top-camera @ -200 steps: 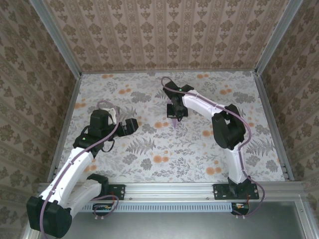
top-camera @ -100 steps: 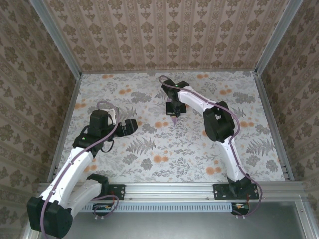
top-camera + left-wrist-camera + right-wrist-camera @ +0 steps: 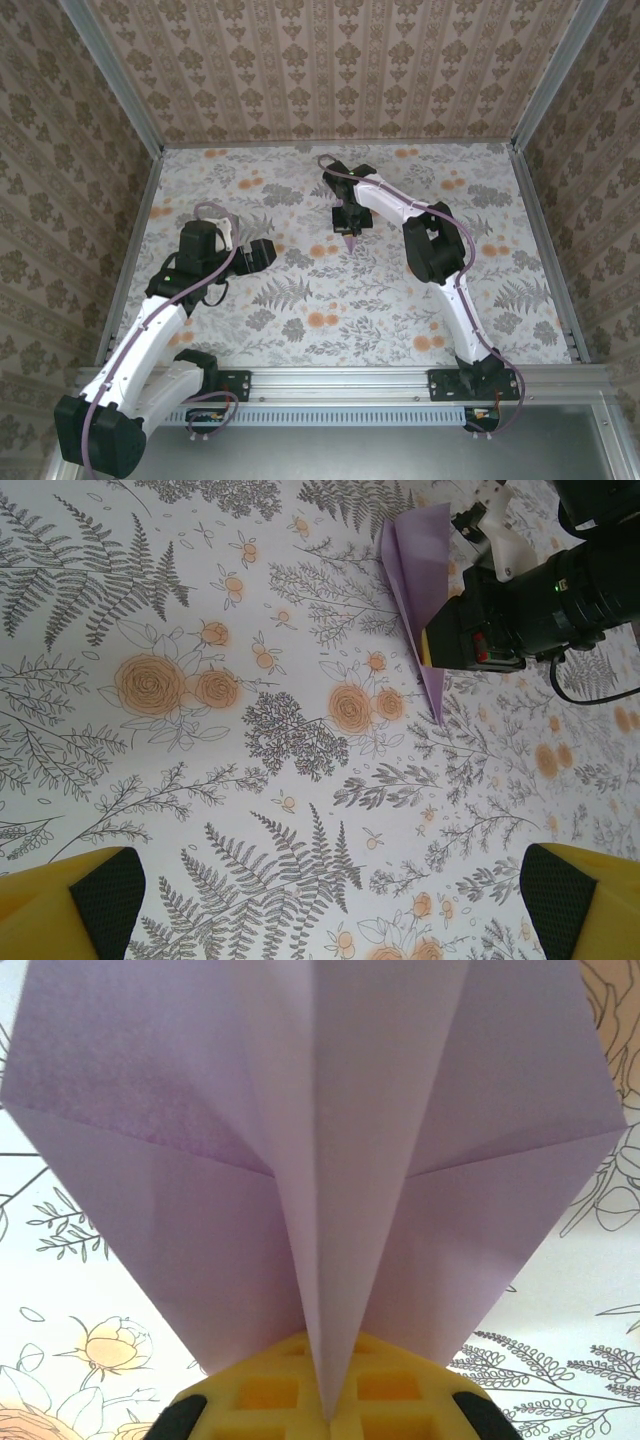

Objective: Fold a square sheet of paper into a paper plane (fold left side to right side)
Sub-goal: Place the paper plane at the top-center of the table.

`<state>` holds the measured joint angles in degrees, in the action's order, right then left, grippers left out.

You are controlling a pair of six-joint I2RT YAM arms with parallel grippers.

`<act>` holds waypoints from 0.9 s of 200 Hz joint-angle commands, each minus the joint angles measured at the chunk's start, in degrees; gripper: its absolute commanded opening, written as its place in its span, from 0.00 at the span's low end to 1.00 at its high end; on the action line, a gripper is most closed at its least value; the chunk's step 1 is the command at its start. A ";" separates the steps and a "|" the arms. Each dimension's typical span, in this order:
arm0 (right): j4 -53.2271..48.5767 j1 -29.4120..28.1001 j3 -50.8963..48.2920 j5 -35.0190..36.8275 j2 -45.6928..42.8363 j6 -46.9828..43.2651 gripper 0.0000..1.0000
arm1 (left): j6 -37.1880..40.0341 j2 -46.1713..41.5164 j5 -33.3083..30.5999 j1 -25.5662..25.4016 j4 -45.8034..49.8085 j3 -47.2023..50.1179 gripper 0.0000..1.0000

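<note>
The paper plane (image 3: 320, 1150) is a pale lilac dart with its wings spread to both sides of a centre keel. My right gripper (image 3: 330, 1415) is shut on that keel, its yellow fingers (image 3: 270, 1395) pressed together under the wings. From above, the right gripper (image 3: 348, 222) sits over the far middle of the table, and the plane's tip (image 3: 351, 241) pokes out toward the near side. In the left wrist view the plane (image 3: 418, 575) juts from the black right gripper (image 3: 500, 620). My left gripper (image 3: 330, 910) stands open over bare cloth, left of the plane (image 3: 262, 254).
A floral tablecloth (image 3: 330, 300) with grey ferns and orange flowers covers the table. Patterned walls and a metal frame (image 3: 540, 230) close in the back and both sides. The right arm's elbow (image 3: 435, 250) rises over the table's right-centre.
The right arm's elbow has swung left and the gripper with the plane has shifted slightly toward the far side. The left arm has not moved.
</note>
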<state>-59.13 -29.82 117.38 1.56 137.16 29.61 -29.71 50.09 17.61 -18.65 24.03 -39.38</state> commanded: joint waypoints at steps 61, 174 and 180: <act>-3.08 0.03 1.16 2.19 -0.47 -1.44 0.13 | 1.47 -0.86 1.20 0.46 -0.49 0.44 1.00; -4.45 -2.03 -2.16 4.50 -8.69 0.98 0.27 | 2.30 -0.25 4.16 2.13 0.69 -1.62 1.00; -4.58 -2.15 -2.79 4.62 -9.66 1.17 0.28 | 2.21 -0.26 4.38 2.40 0.81 -1.72 1.00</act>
<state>-61.10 -31.29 116.31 4.36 133.08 29.56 -28.64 50.11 19.94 -17.30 24.08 -39.40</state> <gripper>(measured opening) 0.263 0.992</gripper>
